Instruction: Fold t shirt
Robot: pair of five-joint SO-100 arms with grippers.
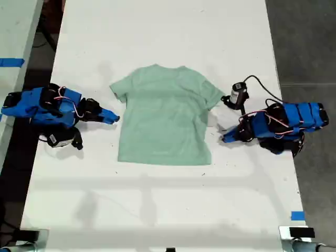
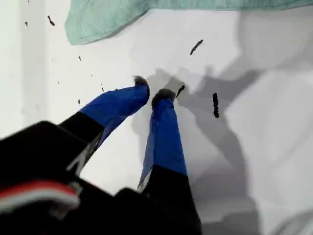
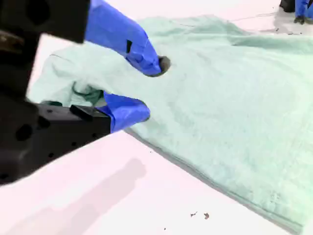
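My first gripper hangs over bare table with its two blue fingers nearly together. Only a narrow gap shows between the dark tips, and nothing is caught in it. Ahead of the tips, apart from them, lies a rounded edge of the t shirt. A few small dark specks dot the white surface around the fingers.

In the exterior view this gripper sits on the exterior view's right. It points towards the shirt's side edge, close to it but not on it.

My second gripper stands wide open and holds nothing. One finger is raised above the cloth and the other sits low at the shirt's border, next to a bunched sleeve. I cannot tell whether the low finger touches the cloth. Across the t shirt, far off, the tip of my first gripper is just visible.

In the exterior view my second gripper lies on the exterior view's left, just beside the shirt's edge below the sleeve.

The t shirt is spread flat and unfolded in the middle of the white table, between the two arms. Its neck is towards the far end and its hem towards the near end. A bit of blue tape marks the table's near corner on the exterior view's right.
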